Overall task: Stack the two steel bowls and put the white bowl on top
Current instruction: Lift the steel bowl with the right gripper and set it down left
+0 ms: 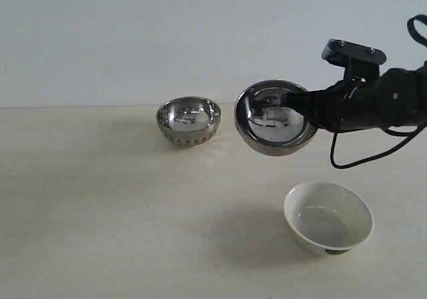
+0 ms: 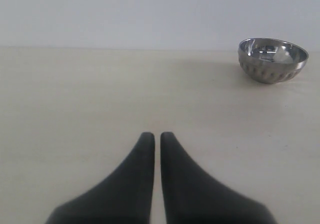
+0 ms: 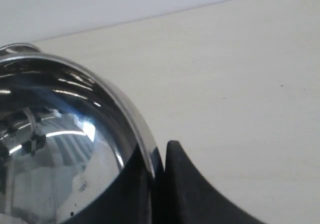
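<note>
The wide smooth steel bowl (image 1: 275, 117) hangs tilted above the table, its opening facing the camera. My right gripper (image 1: 303, 107) is shut on its rim; in the right wrist view one finger lies inside the smooth steel bowl (image 3: 60, 149) and the other outside, right gripper (image 3: 159, 151). The smaller ribbed steel bowl (image 1: 188, 121) stands upright on the table to the left of it, and shows far off as ribbed bowl (image 2: 272, 60). The white bowl (image 1: 328, 217) stands at the front right, a dark mark at its base. My left gripper (image 2: 157, 135) is shut and empty, well above bare table.
The cream table (image 1: 100, 205) meets a plain pale wall at the back. A black cable (image 1: 360, 155) loops under the right arm, above the white bowl.
</note>
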`<move>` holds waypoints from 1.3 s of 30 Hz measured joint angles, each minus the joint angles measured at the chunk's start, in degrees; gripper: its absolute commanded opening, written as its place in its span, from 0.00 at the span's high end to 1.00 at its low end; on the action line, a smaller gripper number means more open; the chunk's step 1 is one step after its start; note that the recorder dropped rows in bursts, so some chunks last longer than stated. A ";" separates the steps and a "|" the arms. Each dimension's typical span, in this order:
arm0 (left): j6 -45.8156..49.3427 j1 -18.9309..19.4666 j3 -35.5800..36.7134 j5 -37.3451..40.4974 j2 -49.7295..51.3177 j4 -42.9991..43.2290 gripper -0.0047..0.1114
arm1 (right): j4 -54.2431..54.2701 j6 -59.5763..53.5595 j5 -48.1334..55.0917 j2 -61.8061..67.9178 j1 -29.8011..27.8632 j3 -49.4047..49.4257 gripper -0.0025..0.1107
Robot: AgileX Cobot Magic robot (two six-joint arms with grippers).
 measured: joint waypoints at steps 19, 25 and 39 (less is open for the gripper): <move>0.00 0.00 0.00 0.00 0.00 0.00 0.93 | -0.51 -5.86 6.24 2.57 16.44 0.00 0.98; 0.00 0.00 0.00 0.00 0.00 0.00 0.93 | -0.41 -5.86 8.25 4.76 16.58 0.00 0.98; 0.00 0.00 0.00 0.00 0.00 0.00 0.93 | -0.24 -4.05 0.91 8.85 20.52 0.00 0.97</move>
